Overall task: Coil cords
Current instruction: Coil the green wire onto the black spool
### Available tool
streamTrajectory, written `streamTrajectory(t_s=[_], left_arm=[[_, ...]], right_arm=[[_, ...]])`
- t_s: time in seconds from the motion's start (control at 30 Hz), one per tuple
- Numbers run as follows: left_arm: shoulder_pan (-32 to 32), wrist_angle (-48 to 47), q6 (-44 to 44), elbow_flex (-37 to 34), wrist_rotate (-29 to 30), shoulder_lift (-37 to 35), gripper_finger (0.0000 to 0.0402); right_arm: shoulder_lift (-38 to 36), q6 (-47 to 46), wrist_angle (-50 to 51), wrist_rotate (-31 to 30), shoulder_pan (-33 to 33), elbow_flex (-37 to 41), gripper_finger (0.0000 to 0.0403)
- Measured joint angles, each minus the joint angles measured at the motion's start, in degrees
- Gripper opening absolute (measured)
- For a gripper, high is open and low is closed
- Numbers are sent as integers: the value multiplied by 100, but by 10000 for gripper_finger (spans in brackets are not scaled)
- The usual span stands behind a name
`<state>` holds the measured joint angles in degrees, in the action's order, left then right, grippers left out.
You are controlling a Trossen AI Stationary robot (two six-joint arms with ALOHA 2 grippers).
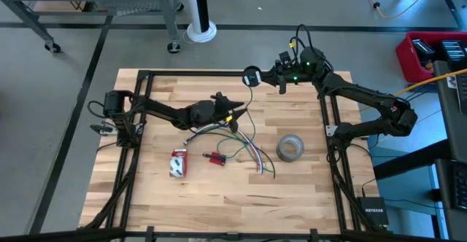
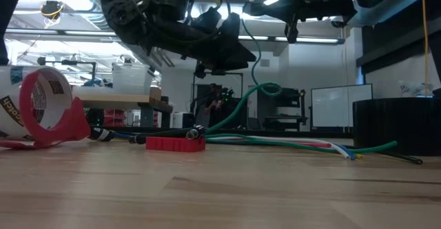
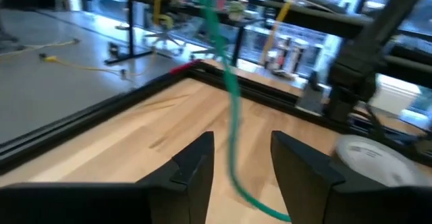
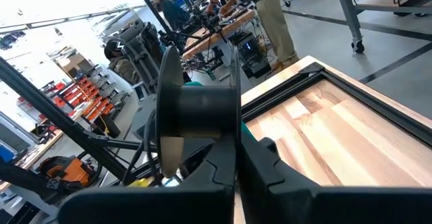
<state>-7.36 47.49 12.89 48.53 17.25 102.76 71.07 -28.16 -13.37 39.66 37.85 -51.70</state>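
My left gripper (image 3: 237, 166) stands open, the green cord (image 3: 229, 109) running between its fingers untouched. My right gripper (image 4: 236, 160) is clamped on a spool (image 4: 196, 109).

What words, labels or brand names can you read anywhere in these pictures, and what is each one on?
"NETGEAR": white letters on the small black box in the high view's lower right corner.
Dark lettering on the white side of the red tape dispenser, low view: turned sideways and cut off, most likely "Scotch".
Nothing else is legible.
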Motion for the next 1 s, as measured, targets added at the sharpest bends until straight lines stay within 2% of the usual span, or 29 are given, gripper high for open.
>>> streamTrajectory(t_s=[0.13, 0.27, 0.5, 0.77, 1.0], left_arm=[[-75, -4, 188, 0, 283, 0, 135], [-98, -7, 371, 0, 289, 0, 128], [48, -11, 328, 97, 90, 0, 125], [8, -11, -232, 393, 207, 0, 125], [-104, -22, -17, 417, 333, 0, 125]], right_arm=[[7, 18, 0, -7, -50, 0, 2], [7, 185, -9, -43, -169, 0, 3], [7, 447, -11, -566, -432, 2, 3], [7, 448, -4, -562, -572, 2, 2], [9, 463, -11, -564, -721, 2, 2]])
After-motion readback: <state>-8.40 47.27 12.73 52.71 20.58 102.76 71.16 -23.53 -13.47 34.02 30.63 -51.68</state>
